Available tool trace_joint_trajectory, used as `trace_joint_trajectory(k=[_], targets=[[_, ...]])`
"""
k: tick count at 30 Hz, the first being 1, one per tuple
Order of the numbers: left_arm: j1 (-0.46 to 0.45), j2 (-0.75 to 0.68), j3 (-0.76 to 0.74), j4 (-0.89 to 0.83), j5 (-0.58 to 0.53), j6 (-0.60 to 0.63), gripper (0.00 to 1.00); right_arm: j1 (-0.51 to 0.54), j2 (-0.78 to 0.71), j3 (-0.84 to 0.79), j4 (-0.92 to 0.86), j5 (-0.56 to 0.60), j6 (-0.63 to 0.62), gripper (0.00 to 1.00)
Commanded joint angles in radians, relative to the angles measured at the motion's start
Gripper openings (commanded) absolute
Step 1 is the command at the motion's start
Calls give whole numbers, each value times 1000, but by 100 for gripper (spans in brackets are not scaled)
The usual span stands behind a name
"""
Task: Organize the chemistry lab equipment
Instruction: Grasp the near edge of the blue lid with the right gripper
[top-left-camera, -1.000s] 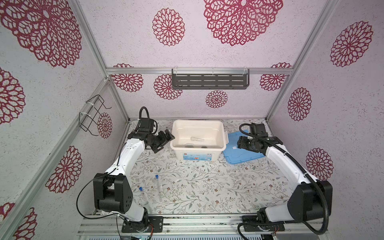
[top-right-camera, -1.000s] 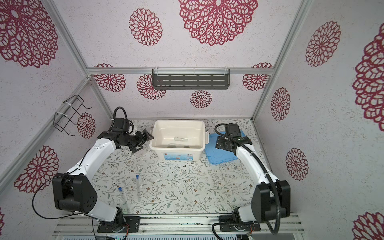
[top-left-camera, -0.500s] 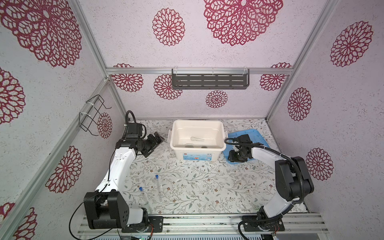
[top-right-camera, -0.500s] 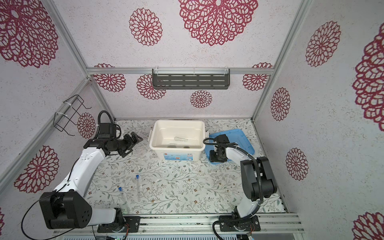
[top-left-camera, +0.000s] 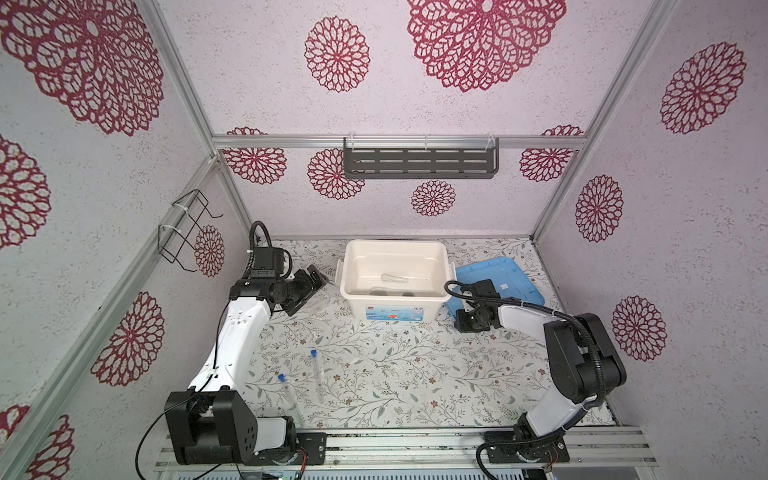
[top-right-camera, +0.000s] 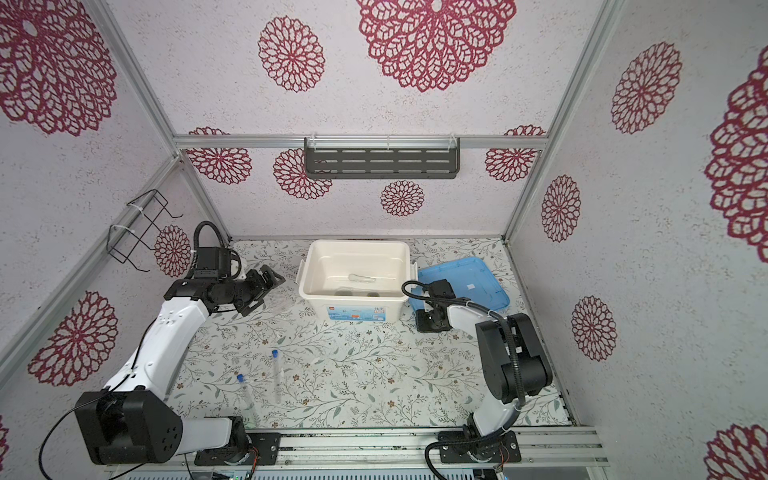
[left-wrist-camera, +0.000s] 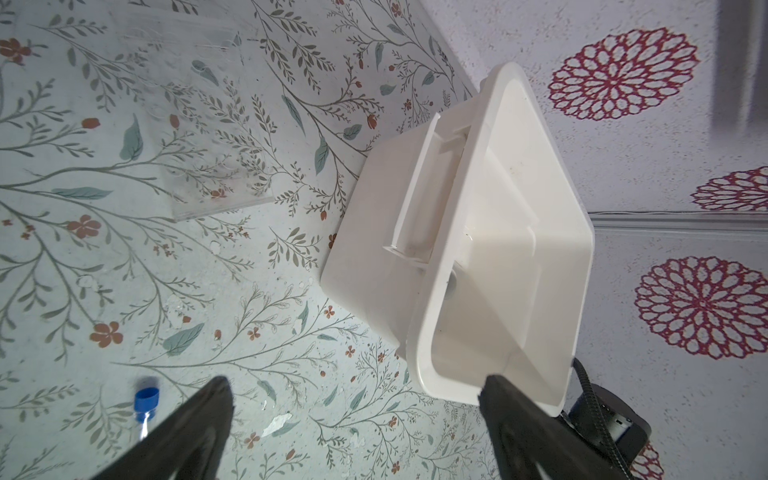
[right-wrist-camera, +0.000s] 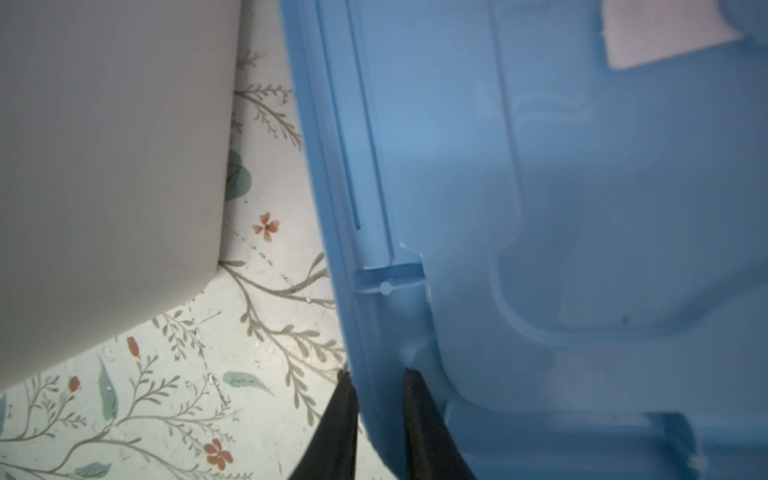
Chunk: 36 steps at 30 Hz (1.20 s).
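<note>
1. The right fingers (right-wrist-camera: 338, 428) stood narrow on either side of the blue lid's (top-left-camera: 498, 278) raised rim, apparently pinching it at the corner nearest the white bin (top-left-camera: 390, 309). The lid lay on the tabletop (top-left-camera: 415, 374) just right of the bin.
2. The lid looked light, thin and smooth, stiff but probably a little springy. Held by one corner it would likely droop and swing. The rim seemed the only sensible hold, as the flat panel was too broad to span.
3. The left fingers (left-wrist-camera: 187, 436) were spread wide and empty, left of the bin, near the clear tube rack (left-wrist-camera: 187, 124) lying just beside the bin's front-left corner.
4. The rack appeared rigid, light and hard to make out against the pattern. It was probably best taken across its narrow width.
5. Two blue-capped tubes (top-left-camera: 318, 376) (top-left-camera: 286, 390) lay in front of the bin toward its left, well apart from it, near each other but not touching. They were judged light, slick and prone to rolling, calling for a gentle pinch across the mid-barrel.
6. A pale stick-like piece (top-left-camera: 395, 277) lay on the bin's floor. Two dim round shapes sat against its near wall, and I could not tell whether they were dishes.
</note>
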Motion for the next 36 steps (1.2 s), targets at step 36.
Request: trace_joint_trajectory(k=[36], targets=[[-4,-68,-1,-76,-105,134,97,72,98,112,-235,349,238,13]])
